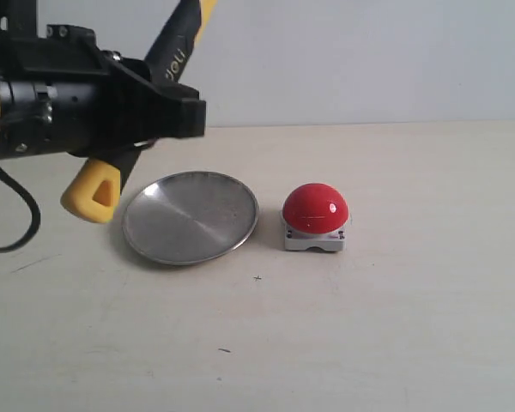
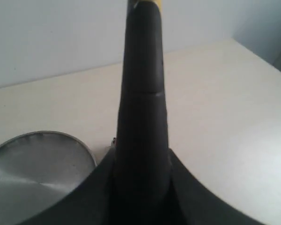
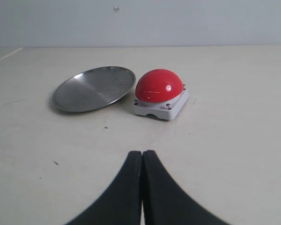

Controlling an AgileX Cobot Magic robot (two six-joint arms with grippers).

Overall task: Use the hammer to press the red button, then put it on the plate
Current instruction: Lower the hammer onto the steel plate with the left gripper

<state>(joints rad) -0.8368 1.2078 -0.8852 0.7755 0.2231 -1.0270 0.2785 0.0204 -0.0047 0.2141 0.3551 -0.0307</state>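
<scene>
Left gripper (image 1: pixel 159 112): jaws clamped on yellow-and-black claw hammer (image 2: pixel 141 103), aloft, slanting 7 to 1 o'clock; head unseen, probably uppermost. Round silver metal plate (image 1: pixel 189 219): gripper's 5 o'clock. Glossy red dome button (image 1: pixel 315 208), grey base, plate's 3 o'clock: lower head squarely onto crown. Right gripper (image 3: pixel 142 187): jaws together.

You have a cream tabletop (image 1: pixel 395 343) carrying the silver plate (image 1: pixel 190 217) and, just beside it, the red button (image 1: pixel 315 208) on its grey base.
</scene>
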